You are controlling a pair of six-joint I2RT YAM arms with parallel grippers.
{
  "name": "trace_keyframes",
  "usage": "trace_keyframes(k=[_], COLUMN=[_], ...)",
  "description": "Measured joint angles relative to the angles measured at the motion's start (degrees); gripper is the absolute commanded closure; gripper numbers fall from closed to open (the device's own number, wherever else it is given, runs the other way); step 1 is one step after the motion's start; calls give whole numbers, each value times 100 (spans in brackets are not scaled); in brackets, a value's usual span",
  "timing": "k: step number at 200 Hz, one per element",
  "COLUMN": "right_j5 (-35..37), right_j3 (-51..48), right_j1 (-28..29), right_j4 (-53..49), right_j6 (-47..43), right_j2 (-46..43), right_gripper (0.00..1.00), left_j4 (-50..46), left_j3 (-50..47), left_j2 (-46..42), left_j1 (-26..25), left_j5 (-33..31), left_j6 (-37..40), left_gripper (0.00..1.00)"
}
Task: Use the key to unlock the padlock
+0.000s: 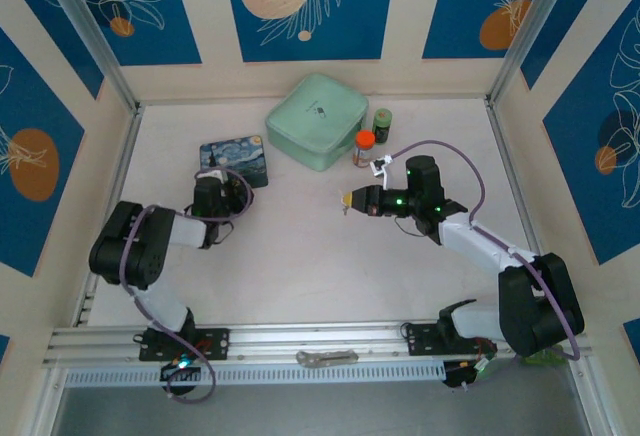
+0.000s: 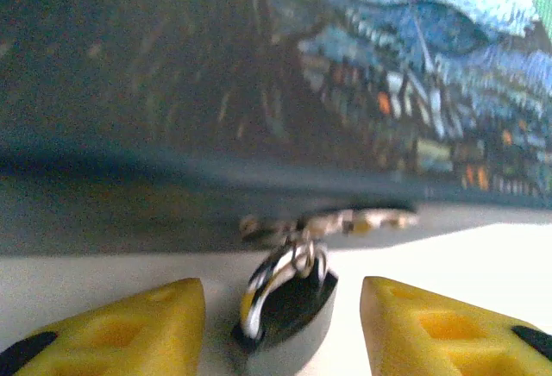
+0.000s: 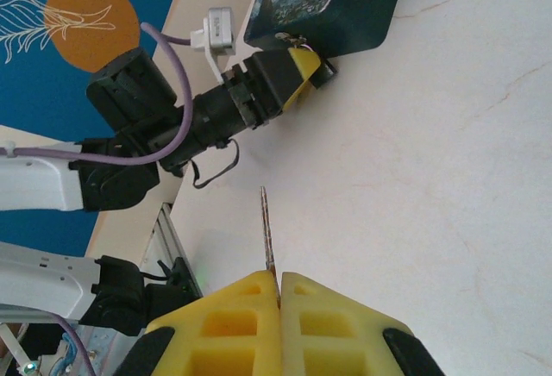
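Key [image 3: 268, 229] juts lengthwise from the clenched right gripper [image 3: 279, 279] — tip toward the left gripper [image 2: 281, 286], spread around the padlock [image 2: 293, 314].

Pale cream table [image 1: 300, 266], faintly veined. Cream walls [image 1: 403, 16] carry blue panels [image 1: 310, 26] with orange discs and white leaf outlines. Aluminium posts [image 1: 90, 36] at corners, metal rail [image 1: 260, 336] along near edge. Even light.

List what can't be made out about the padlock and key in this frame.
Left wrist: the padlock is blurred, its bottom cut off by the frame edge; keyhole unseen.
Right wrist: the key is edge-on, its end buried in the right claw; teeth unreadable.
Top view: key too small for detail.
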Motion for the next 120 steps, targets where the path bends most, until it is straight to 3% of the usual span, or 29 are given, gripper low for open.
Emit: trace_keyframes(k=[18,50,85,120], right_j5=[2,22,20,-2], right_j3=[0,0,4,103], right_j1=[24,26,26,44], right_j4=[-13,-37,-31,-11], right_j6=[0,0,2,2], right_j2=[0,0,35,286], right_gripper=[100,100,100,100], left_j4=[387,763,977,1036], left_j3=[94,122,81,57], left_j2=[299,520,581,575], left_j1=[0,26,20,15], left_j5=[103,234,446,973], left_j6=[-85,-284,-546,-1217], left_gripper=[68,73,100,100])
